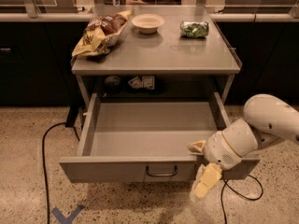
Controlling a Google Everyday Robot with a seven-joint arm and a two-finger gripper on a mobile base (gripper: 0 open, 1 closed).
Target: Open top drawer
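Grey metal table (154, 55) stands over the top drawer (117, 169), which is pulled far out beneath it. The gripper (202, 166) sits at the drawer's front right corner, its 2 fingers (206, 186) spread apart and clasping nothing. A chip bag (100, 34) and a bowl (147, 22) rest on top.

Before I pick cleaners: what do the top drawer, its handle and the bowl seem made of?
Top drawer: likely painted sheet metal, matte grey, thin flat walls. Handle: dark wire, probably metal. Bowl: cream, smooth, ceramic or plastic. Gripper, at the drawer front's right end: cream, plastic-looking.
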